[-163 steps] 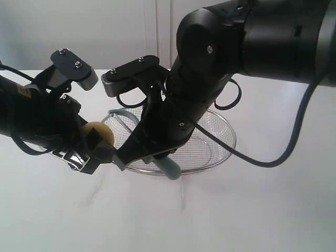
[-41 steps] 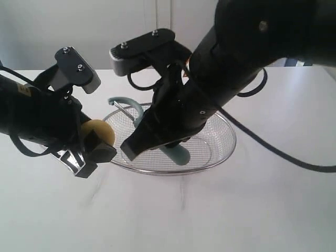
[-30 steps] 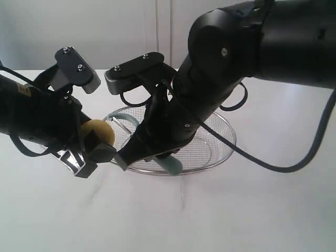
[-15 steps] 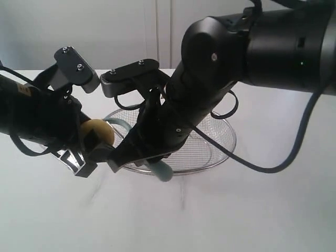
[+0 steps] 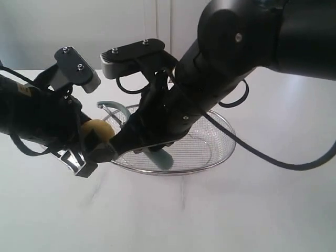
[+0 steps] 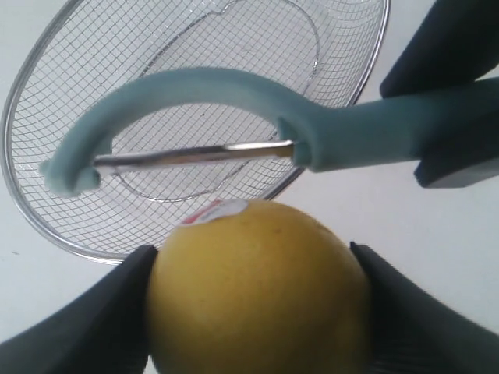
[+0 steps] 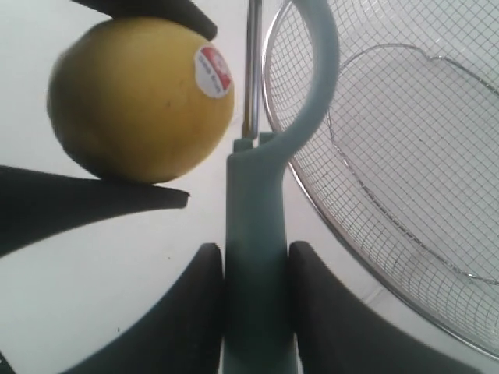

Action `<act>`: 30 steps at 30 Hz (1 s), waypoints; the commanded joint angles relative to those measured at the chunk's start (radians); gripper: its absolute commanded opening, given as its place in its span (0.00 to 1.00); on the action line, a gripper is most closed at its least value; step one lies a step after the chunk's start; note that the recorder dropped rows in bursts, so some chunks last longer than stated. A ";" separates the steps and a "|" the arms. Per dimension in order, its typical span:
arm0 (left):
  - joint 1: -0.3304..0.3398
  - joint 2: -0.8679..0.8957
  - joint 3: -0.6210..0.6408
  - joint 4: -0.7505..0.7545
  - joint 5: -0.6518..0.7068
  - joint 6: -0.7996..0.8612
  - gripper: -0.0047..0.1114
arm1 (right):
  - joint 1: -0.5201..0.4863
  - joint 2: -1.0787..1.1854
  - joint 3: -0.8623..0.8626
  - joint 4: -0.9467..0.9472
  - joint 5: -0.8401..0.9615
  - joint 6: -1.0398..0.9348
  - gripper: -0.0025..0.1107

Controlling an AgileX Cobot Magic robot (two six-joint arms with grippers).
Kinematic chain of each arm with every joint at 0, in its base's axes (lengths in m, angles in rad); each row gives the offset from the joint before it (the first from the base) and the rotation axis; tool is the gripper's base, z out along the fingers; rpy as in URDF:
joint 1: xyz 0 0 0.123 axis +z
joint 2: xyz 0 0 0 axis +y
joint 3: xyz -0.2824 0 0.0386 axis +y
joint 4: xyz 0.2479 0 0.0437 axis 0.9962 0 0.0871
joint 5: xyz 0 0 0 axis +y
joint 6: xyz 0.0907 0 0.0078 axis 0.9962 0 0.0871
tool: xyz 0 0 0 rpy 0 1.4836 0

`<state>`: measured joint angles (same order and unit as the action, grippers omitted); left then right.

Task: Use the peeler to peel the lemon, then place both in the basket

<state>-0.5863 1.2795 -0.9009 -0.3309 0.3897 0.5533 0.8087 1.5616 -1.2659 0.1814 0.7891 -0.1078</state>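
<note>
Peeler (image 5: 161, 157) has lifted, now just beside the lemon (image 5: 97, 129).

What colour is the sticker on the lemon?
The sticker on the lemon is white and red; clearest in the right wrist view.

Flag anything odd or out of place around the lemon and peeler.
One thing stands out: the lemon, clamped in the left gripper, carries a red-and-white sticker on the side facing the peeler. That is odd for fruit about to be peeled. Its visible skin shows no peeled strip. Nothing looks spilled or damaged.
</note>
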 commanded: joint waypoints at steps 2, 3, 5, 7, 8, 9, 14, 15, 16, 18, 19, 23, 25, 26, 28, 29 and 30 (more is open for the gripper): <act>-0.004 -0.012 -0.007 -0.020 0.006 -0.005 0.04 | -0.002 -0.054 0.001 0.005 -0.002 -0.011 0.02; -0.004 -0.012 -0.007 -0.020 0.006 -0.005 0.04 | -0.002 -0.064 0.001 0.005 0.001 -0.011 0.02; -0.004 -0.012 -0.007 -0.019 0.008 -0.005 0.04 | -0.002 -0.085 0.001 0.005 0.012 -0.011 0.02; -0.004 -0.012 -0.007 -0.019 0.008 -0.005 0.04 | -0.002 -0.109 0.001 0.005 0.019 -0.011 0.02; -0.004 -0.012 -0.007 -0.019 0.008 -0.005 0.04 | -0.002 -0.120 0.001 0.003 0.019 -0.011 0.02; -0.004 -0.012 -0.007 -0.019 0.008 -0.005 0.04 | -0.002 -0.130 0.001 0.001 0.019 -0.011 0.02; -0.004 -0.012 -0.007 -0.019 0.008 -0.005 0.04 | -0.002 -0.143 0.001 -0.006 0.023 -0.011 0.02; -0.004 -0.012 -0.007 -0.019 0.008 -0.005 0.04 | -0.002 -0.143 0.001 -0.008 0.025 -0.011 0.02; -0.004 -0.012 -0.007 -0.019 0.008 -0.005 0.04 | -0.002 -0.141 0.001 -0.008 0.025 -0.011 0.02; -0.004 -0.012 -0.007 -0.019 0.008 -0.005 0.04 | -0.002 -0.141 0.001 -0.014 0.025 -0.011 0.02; -0.004 -0.012 -0.007 -0.019 0.008 -0.005 0.04 | -0.002 -0.141 0.001 -0.016 0.025 -0.011 0.02; -0.004 -0.012 -0.007 -0.019 0.008 -0.005 0.04 | -0.002 -0.141 0.001 -0.052 0.025 0.003 0.02; -0.004 -0.012 -0.007 -0.019 0.008 -0.005 0.04 | -0.002 -0.141 0.001 -0.081 0.025 0.016 0.02; -0.004 -0.012 -0.007 -0.019 0.008 -0.005 0.04 | -0.002 -0.141 0.001 -0.103 0.025 0.033 0.02; -0.004 -0.012 -0.007 -0.019 0.008 -0.005 0.04 | -0.002 -0.141 0.001 -0.142 0.025 0.056 0.02; -0.004 -0.012 -0.007 -0.019 0.008 -0.005 0.04 | -0.002 -0.139 0.001 -0.165 0.025 0.072 0.02; -0.004 -0.012 -0.007 -0.019 0.008 -0.005 0.04 | -0.002 -0.135 0.001 -0.181 0.025 0.086 0.02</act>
<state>-0.5863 1.2795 -0.9009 -0.3309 0.3918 0.5533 0.8087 1.4284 -1.2659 0.0621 0.8159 -0.0632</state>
